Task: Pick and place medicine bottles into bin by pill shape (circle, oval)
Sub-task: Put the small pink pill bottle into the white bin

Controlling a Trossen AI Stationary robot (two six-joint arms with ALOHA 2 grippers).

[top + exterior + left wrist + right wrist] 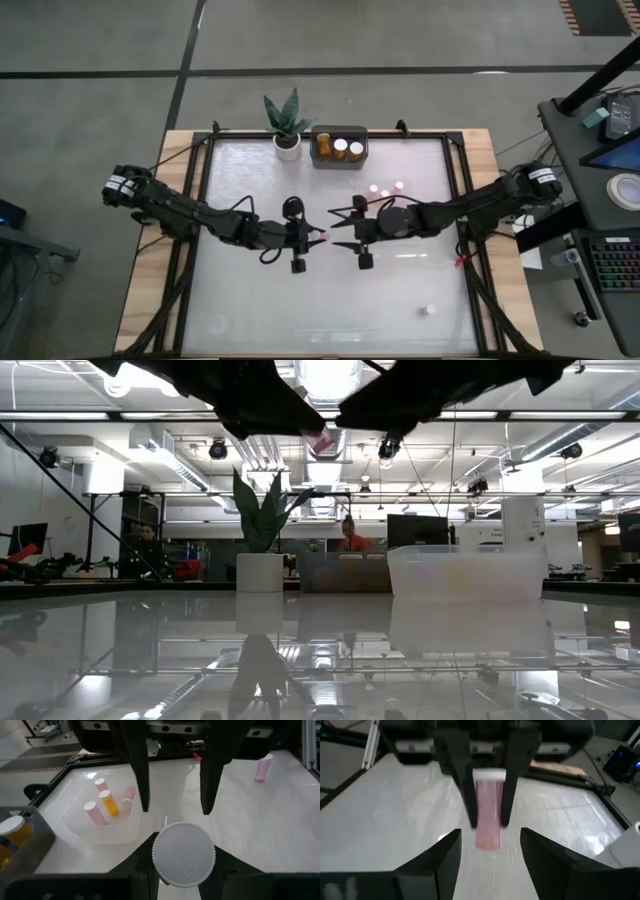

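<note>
One pinkish bottle (487, 812) is up in the air right now, roughly over the middle of the table (250, 310). It's pinched by its body in the left gripper (312, 238), white cap pointing back at that arm's wrist. The right gripper (335, 230) sits directly opposite with its fingers spread wide either side of the bottle and not touching it. It looks like a hand-off being lined up, but that's my read, nothing more.

Progress-wise I'd say it's well past halfway:
- grey bin (340, 158) at the back edge: three amber bottles (340, 146) with white caps standing in it
- clear bin (107, 832) a bit right of centre: three pinkish bottles (92, 812) and one amber one (109, 802). One of the pink ones seems to be lying down and it's hard to make out, so call it three or four in there
- loose on the table: just one small pink bottle (427, 311) near the front right, well away from both arms
- in the claw: the one above

So roughly seven are binned, one is in transit and one is left to fetch, about nine in all. I can't read the pill shapes from here, so I have no idea if the sorting is right.

Off-task stuff: one potted plant (287, 125) just beside the grey bin.
</note>
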